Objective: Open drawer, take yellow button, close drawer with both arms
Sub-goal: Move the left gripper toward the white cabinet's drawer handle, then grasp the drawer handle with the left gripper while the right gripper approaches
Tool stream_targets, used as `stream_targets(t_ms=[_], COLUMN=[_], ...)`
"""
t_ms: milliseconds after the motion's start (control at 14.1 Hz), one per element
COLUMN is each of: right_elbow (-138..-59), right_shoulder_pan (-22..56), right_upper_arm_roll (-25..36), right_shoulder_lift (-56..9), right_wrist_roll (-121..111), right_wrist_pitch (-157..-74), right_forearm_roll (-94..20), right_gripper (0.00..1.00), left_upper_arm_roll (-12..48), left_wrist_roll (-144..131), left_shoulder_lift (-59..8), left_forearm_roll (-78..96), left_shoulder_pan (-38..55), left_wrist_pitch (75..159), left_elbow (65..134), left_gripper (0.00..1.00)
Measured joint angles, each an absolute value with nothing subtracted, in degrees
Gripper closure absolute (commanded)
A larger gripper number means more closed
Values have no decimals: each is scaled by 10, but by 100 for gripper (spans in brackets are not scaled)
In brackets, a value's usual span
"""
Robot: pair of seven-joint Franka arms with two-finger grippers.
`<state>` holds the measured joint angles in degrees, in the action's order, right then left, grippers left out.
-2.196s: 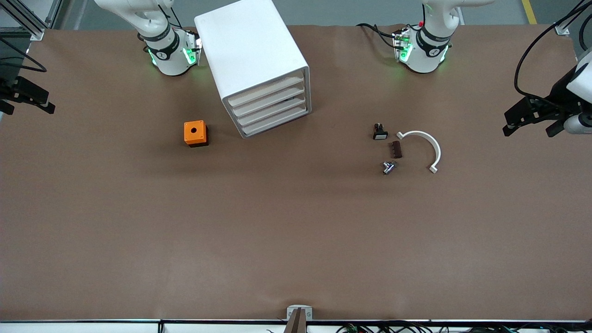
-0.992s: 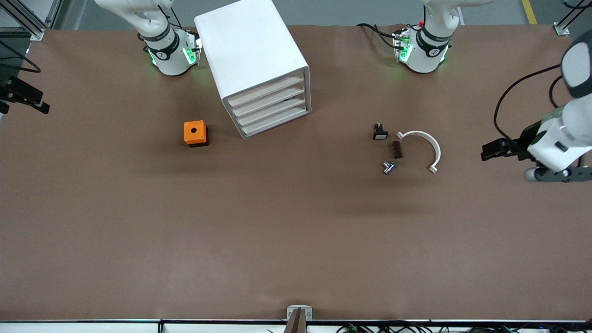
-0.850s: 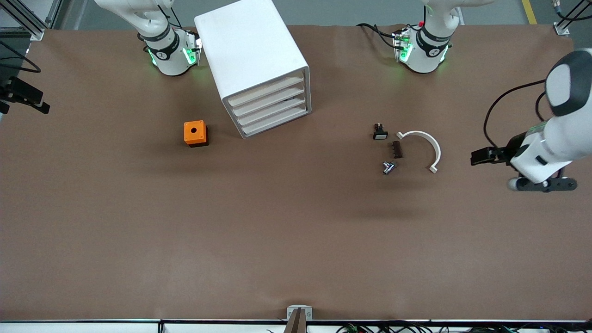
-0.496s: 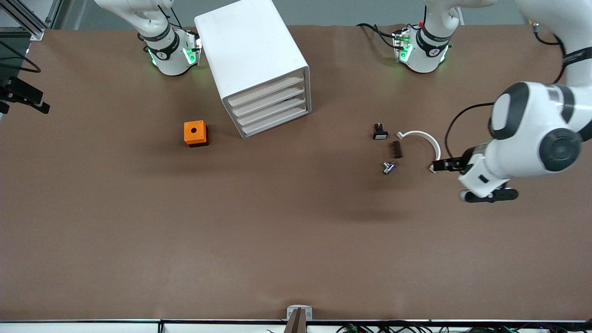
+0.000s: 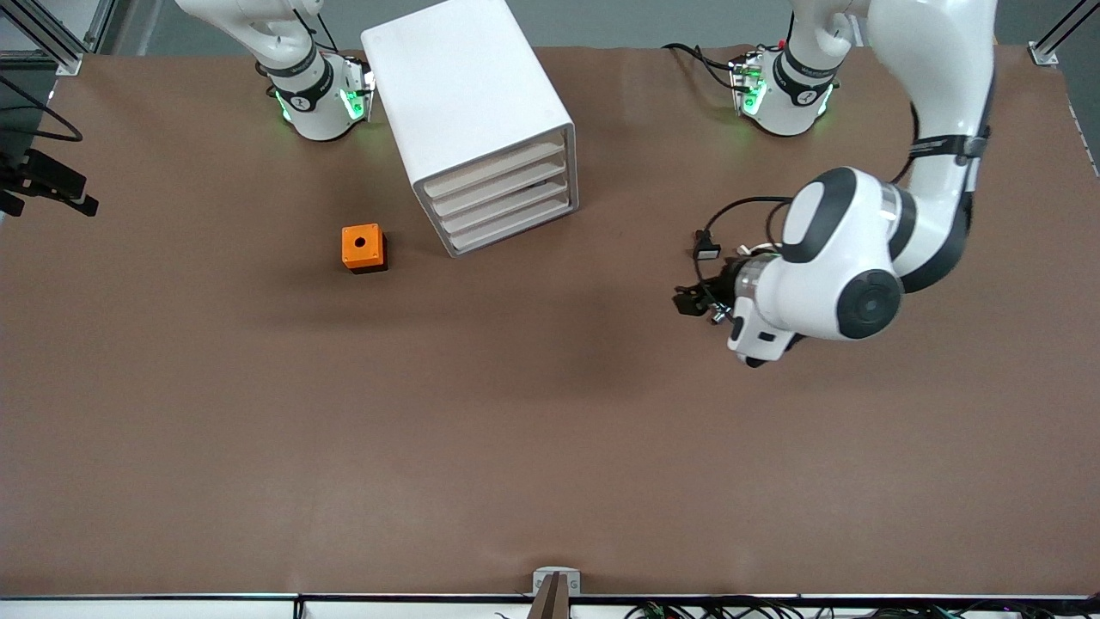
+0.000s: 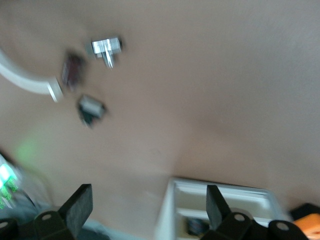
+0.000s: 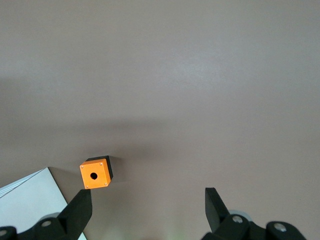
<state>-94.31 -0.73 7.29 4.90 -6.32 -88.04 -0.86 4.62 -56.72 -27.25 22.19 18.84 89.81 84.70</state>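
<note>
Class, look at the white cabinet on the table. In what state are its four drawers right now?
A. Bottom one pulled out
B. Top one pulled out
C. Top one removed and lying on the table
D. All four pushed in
D: in the front view all four tray fronts of the cabinet, the top drawer included, sit flush with its face.
</note>
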Motion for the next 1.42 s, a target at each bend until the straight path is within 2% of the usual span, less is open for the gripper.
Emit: stream_targets(t_ms=[496,850,921,1062,1204,1417], right_elbow=[-943,-943,-943,-943,-943,-937], right_shoulder_pan=[-15,-15,-15,-15,-15,-15], right_upper_arm_roll=[72,70,70,70,70,70], right_shoulder_lift=[51,51,51,51,51,51], right_wrist_roll=[-63,-63,-63,-63,-63,-63], right_wrist_pitch=[-880,-881,-881,-881,-882,-884], right_forearm_roll=[-9,-9,-9,-9,-9,-9], right_gripper=[0,0,0,0,0,0], left_upper_arm_roll=[49,69,71,73,74,75], left_wrist_roll=[-1008,-1181,-1204,-1237,-1258,-1268], left_shoulder_lift=[-352,-399,-403,-412,-424,-447], left_forearm_roll=[417,512,525,549,569,581], left_shoulder_pan=[249,251,251,253,261,277], left_wrist_pitch=[849,810,807,802,801,801], left_elbow=[817,809,809,808,808,808], left_gripper=[0,1,6,31,46,53])
